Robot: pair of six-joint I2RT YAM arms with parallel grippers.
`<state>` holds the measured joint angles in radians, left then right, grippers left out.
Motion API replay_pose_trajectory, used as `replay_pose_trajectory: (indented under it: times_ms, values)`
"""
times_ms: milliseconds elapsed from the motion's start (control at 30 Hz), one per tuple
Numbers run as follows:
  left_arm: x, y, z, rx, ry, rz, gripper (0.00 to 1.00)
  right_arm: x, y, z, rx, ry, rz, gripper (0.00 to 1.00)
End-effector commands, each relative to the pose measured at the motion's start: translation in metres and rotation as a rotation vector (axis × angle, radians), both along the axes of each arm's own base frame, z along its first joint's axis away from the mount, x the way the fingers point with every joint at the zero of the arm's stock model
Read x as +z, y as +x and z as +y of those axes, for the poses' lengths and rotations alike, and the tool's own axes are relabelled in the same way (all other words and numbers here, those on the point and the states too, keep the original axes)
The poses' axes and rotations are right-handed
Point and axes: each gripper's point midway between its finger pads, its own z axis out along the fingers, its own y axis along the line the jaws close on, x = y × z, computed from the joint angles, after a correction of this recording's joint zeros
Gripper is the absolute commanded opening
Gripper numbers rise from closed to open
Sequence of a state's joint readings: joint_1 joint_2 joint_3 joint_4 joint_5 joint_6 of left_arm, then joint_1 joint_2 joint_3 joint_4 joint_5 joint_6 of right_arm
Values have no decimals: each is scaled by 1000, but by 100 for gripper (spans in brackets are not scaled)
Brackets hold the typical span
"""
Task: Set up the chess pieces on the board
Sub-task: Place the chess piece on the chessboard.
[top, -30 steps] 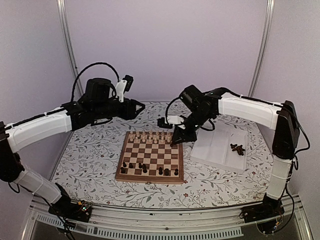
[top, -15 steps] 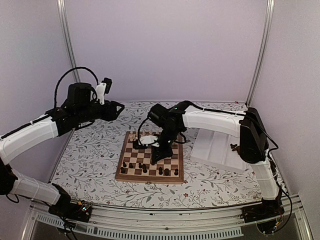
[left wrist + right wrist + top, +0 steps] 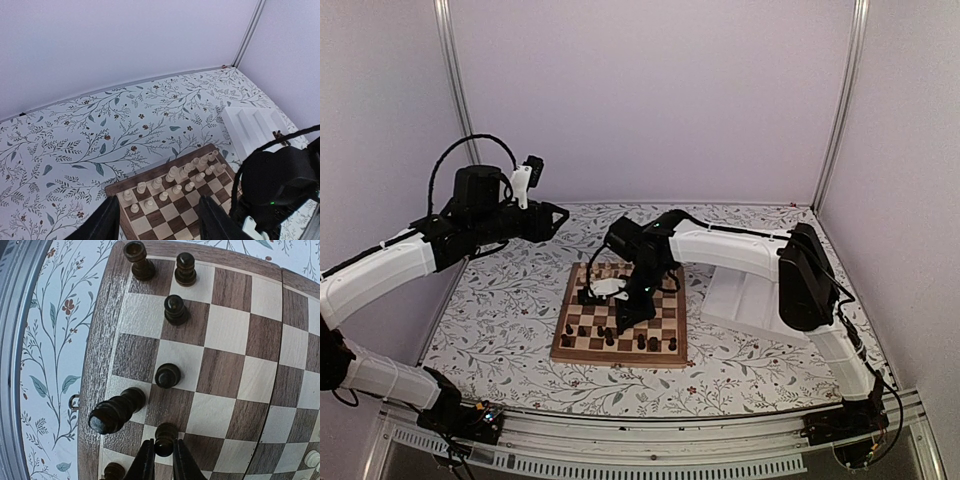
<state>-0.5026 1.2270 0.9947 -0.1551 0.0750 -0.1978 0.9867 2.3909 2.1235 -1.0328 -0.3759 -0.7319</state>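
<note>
Over the last sec the right arm [image 3: 730,245] swung from the far-right corner of the board [image 3: 618,357] across to its near-middle part, while the left arm [image 3: 390,265] pulled back to the left & held there. The right gripper [image 3: 164,464] was clamped on a dark pawn [image 3: 165,436], low over what looked like the 2nd row from the near edge, close by other dark pieces [image 3: 167,375], so set-down seemed imminent, release not yet done. The pawn stood upright, long axis vertical, head toward the wrist cam; base contact w/ the board couldn't be told. The left gripper [image 3: 160,227] hung open & empty, off to the board's left
</note>
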Motion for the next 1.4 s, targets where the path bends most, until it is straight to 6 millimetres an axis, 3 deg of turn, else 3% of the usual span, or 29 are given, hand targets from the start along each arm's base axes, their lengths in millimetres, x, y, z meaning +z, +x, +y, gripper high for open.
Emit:
replay_pose_trajectory:
  times_ms: [0,833,1233,1333,1367]
  values:
    - [1,1,4,-1,-7,-7,56,-4,-3,4,1,-10,5,13]
    - [-8,4,0,-28,-27,35,55,-5,-8,18,17,12,-7,15]
    - [-11,5,1,-27,-19,43,56,10,-9,10,25,5,-21,32]
    - [-9,5,-3,-37,-42,52,65,17,-13,1,30,-4,-32,36]
    - [-6,6,-3,-27,-65,57,88,19,-13,-3,27,-10,-37,37]
